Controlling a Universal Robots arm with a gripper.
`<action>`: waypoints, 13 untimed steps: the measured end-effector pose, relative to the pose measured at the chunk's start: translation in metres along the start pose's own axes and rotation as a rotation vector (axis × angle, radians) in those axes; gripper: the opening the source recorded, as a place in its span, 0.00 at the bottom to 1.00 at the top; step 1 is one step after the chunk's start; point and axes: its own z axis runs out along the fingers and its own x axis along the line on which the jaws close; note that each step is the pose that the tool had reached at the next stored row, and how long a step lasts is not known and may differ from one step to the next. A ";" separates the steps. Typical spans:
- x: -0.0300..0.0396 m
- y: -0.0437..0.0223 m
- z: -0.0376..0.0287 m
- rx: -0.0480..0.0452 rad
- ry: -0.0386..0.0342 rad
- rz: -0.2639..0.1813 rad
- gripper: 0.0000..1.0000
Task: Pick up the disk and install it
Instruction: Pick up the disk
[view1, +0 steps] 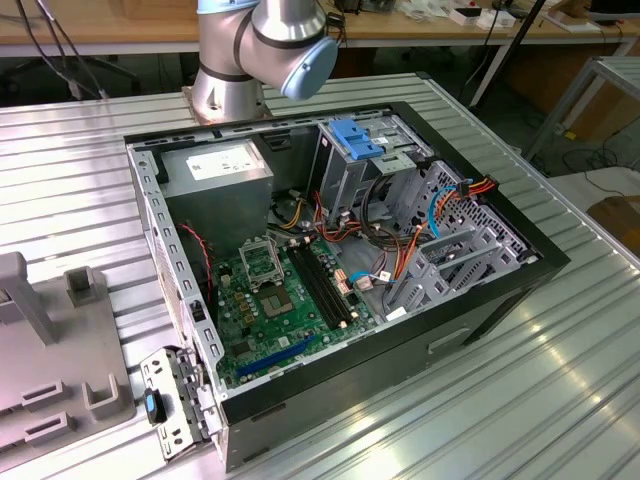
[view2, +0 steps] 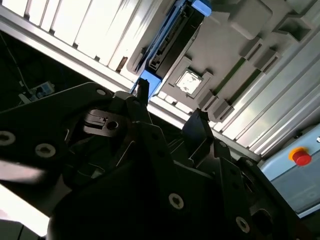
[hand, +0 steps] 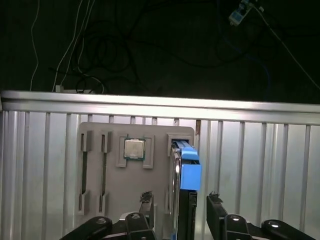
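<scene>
Hovering over the disk (hand: 188, 176), the hand (hand: 180, 199) has its two dark fingers (hand: 145, 200) spread apart, one on each side of the disk's line, clamped on nothing. The disk stands on its edge in a slot at one end of a grey holder (hand: 100, 142). The holder lies flat on the ribbed metal tabletop (hand: 250, 165). In the first wrist view the disk's bright blue end tab faces the camera, with the dark body running down between the fingers. A small square chip (hand: 134, 149) sits in a recess of the same holder, just beside the disk. In the exterior view an open computer case (view1: 400, 380) lies on the tabletop. It shows a green circuit board (view1: 270, 300) and a blue bracket (view1: 355, 138) on top of an upright grey cage. The arm (view1: 260, 45) rises from behind the case.
</scene>
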 end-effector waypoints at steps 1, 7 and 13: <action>-0.0010 0.0033 0.0013 -0.0002 0.0001 0.006 0.54; -0.0050 0.0049 0.0138 -0.0007 0.0003 0.023 0.62; -0.0052 0.0061 0.0223 -0.0005 -0.0014 0.023 0.62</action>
